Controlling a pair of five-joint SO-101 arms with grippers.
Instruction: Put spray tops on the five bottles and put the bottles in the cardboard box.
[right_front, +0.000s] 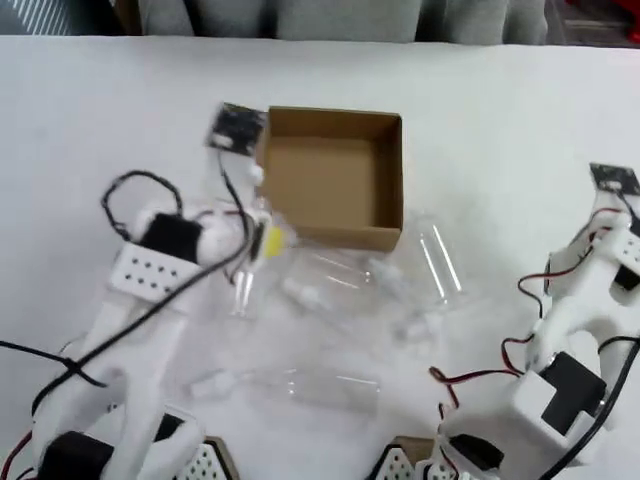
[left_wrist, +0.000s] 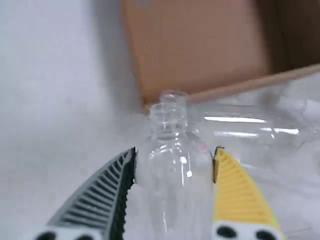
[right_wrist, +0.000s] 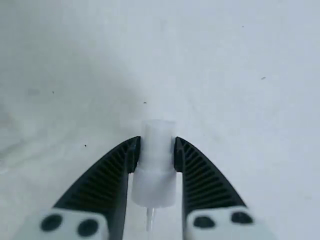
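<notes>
The cardboard box (right_front: 335, 175) sat open toward the tabletop's far edge, with bare white surface to its right. At its near left corner the left gripper (left_wrist: 172, 165) clasped an uncapped clear bottle (left_wrist: 170, 150), whose neck pointed at the box. The right gripper (right_wrist: 156, 144) pinched a white spray top (right_wrist: 156, 175) with its thin tube toward the wrist. Another bottle (right_front: 320, 385) lay on its side near the front edge, its outline faint.
</notes>
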